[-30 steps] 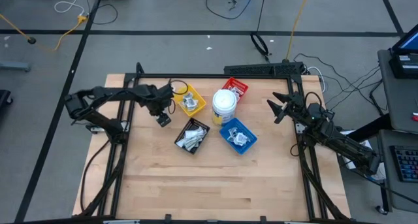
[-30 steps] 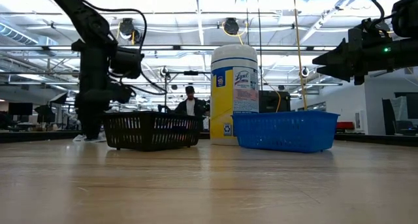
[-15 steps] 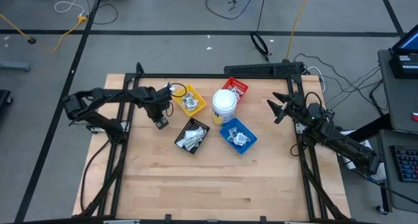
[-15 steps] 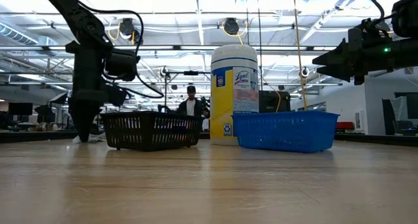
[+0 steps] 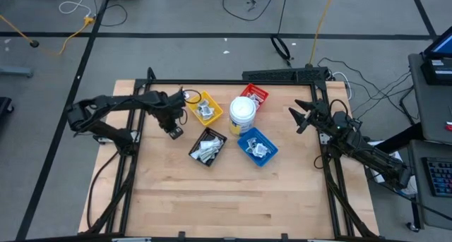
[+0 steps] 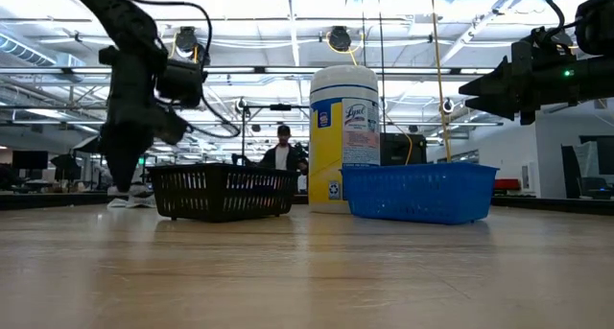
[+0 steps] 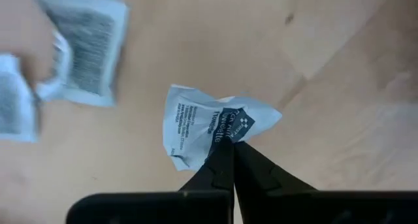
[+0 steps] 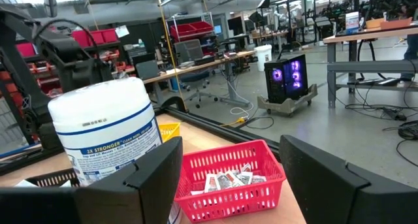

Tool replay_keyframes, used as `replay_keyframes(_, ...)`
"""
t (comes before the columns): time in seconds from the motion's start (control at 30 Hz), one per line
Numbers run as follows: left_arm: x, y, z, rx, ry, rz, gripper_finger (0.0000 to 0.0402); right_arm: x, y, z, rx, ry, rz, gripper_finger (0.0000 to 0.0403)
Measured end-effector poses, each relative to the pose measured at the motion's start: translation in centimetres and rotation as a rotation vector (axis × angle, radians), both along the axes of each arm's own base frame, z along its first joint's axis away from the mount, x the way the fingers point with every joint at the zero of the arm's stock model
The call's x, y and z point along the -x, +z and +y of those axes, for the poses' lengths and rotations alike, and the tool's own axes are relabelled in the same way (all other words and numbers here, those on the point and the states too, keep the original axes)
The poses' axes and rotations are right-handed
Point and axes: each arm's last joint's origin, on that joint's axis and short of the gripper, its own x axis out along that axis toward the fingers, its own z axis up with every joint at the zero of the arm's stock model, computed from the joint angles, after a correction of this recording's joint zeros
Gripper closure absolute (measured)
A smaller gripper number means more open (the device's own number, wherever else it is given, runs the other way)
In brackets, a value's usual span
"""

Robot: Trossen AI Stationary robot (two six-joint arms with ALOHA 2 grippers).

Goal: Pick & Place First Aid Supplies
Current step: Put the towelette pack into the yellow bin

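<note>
The left gripper hangs above the table just beside the yellow tray, its fingers pinched tight on a crumpled white packet. The right gripper waits near the table's right edge, fingers spread wide.

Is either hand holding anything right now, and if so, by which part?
The left hand pinches a crumpled white packet by its dark-printed corner, above the table. The right hand is open and holds nothing.
</note>
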Motion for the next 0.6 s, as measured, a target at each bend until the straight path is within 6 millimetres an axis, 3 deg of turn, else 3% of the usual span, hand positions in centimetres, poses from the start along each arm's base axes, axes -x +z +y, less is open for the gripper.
replay_keyframes(0.33,0.3,4.9,0.0,-0.025,-0.003,0.033,0.0401,0.0,0.0,0.0,0.000,0.000,0.000,0.0149)
replay_keyframes(0.5,0.5,5.8,-0.2,-0.011,0.014,0.058,0.0401,0.0,0.0,0.0,0.000,0.000,0.000,0.0149)
replay_keyframes(0.6,-0.6,5.5,0.5,0.004,0.015,0.072,0.0401,0.0,0.0,0.0,0.000,0.000,0.000,0.0149)
